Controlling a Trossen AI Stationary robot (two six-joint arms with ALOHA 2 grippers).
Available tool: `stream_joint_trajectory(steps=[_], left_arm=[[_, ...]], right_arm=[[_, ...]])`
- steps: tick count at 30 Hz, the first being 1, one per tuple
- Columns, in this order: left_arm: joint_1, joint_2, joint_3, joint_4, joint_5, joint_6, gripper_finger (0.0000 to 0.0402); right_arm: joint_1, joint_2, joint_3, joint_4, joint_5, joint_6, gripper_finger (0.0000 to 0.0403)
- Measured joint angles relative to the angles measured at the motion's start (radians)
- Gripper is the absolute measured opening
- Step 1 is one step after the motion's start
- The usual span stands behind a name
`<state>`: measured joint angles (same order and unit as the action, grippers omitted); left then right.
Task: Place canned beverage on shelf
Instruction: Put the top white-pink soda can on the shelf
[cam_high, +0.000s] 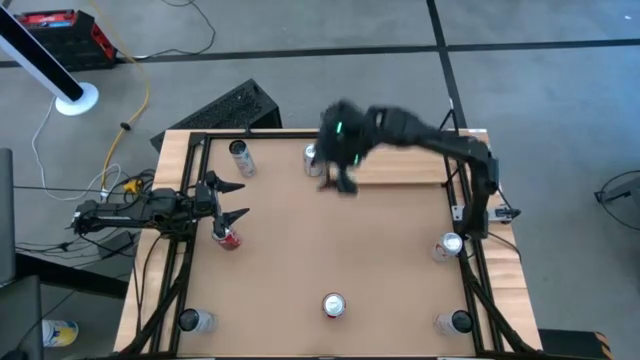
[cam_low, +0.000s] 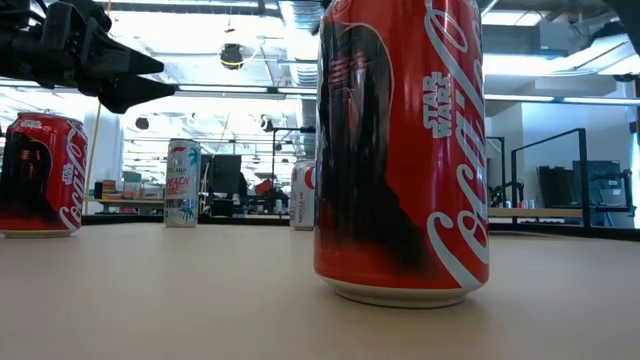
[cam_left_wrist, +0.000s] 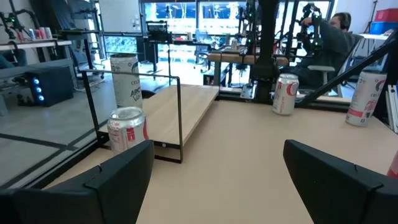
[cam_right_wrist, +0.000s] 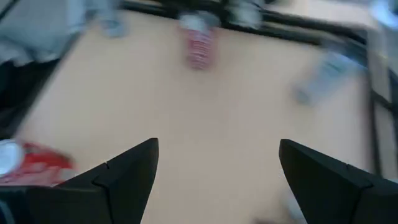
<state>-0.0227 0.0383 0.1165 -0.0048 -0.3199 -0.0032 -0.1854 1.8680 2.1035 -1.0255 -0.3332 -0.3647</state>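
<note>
Standing on the shelf (cam_high: 400, 168) at the table's far edge, about 12 o'clock from the table's middle, is a tall can (cam_high: 311, 154), near the shelf's left end. The shelf is a pale wood plank with thin black posts. The right gripper (cam_high: 343, 186) hovers just beside that can, a bit toward the middle of the table. Its fingers are spread wide and hold nothing, as the right wrist view shows.

More cans wait on the brown table (cam_high: 330, 250). A red Coca-Cola can (cam_high: 228, 237) stands at 9 o'clock, right by the left gripper (cam_high: 231, 201). That gripper's fingers are wide open too, with nothing between them. Another can (cam_high: 240, 152) stands at 11 o'clock. One can (cam_high: 447, 245) is at 3 o'clock. A red Coca-Cola can (cam_high: 333, 305) is at 6 o'clock, one (cam_high: 192, 321) at 7 o'clock, and one (cam_high: 455, 322) at 5 o'clock.

I think one can is now on the shelf, and the job is between cans. A next move would be to pick another can. The red one by the left gripper looks easiest. The gripper would need to drop down around it, squeeze, lift it straight up, and carry it to a bare spot on the plank without bumping the black posts.
</note>
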Motion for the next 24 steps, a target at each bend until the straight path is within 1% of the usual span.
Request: stream_joint_trajectory(steps=[2,3,7,10,12,14,16,18,20,24], left_arm=[[0.0,0.0,0.0,-0.018,0.0,0.0,0.0343],[0.0,0.0,0.0,-0.025,0.0,0.0,0.0343],[0.0,0.0,0.0,-0.049,0.0,-0.007,0.0343],[0.0,0.0,0.0,-0.067,0.0,-0.019,0.0343],[0.0,0.0,0.0,-0.089,0.0,-0.028,0.0343],[0.0,0.0,0.0,-0.112,0.0,-0.044,0.0343],[0.0,0.0,0.0,-0.144,0.0,-0.062,0.0343],[0.0,0.0,0.0,-0.161,0.0,-0.085,0.0343],[0.0,0.0,0.0,-0.183,0.0,-0.094,0.0343],[0.0,0.0,0.0,-0.21,0.0,-0.113,0.0343]], right_arm=[[0.096,0.003,-0.029,0.053,0.0,-0.033,0.0356],[0.14,0.003,-0.056,0.114,0.0,-0.05,0.0356],[0.281,0.004,-0.182,0.449,-0.001,-0.085,0.0356],[0.339,0.014,-0.266,0.716,-0.002,-0.105,0.0356],[0.359,0.05,-0.293,0.891,-0.01,-0.086,0.0356],[0.372,0.107,-0.292,0.966,-0.042,-0.037,0.0356],[0.378,0.188,-0.258,1.07,-0.098,0.014,0.0356],[0.381,0.266,-0.202,1.11,-0.131,0.076,0.0356],[0.381,0.353,-0.114,1.138,-0.151,0.121,0.0356],[0.377,0.52,0.104,1.129,-0.216,0.202,0.0356]])
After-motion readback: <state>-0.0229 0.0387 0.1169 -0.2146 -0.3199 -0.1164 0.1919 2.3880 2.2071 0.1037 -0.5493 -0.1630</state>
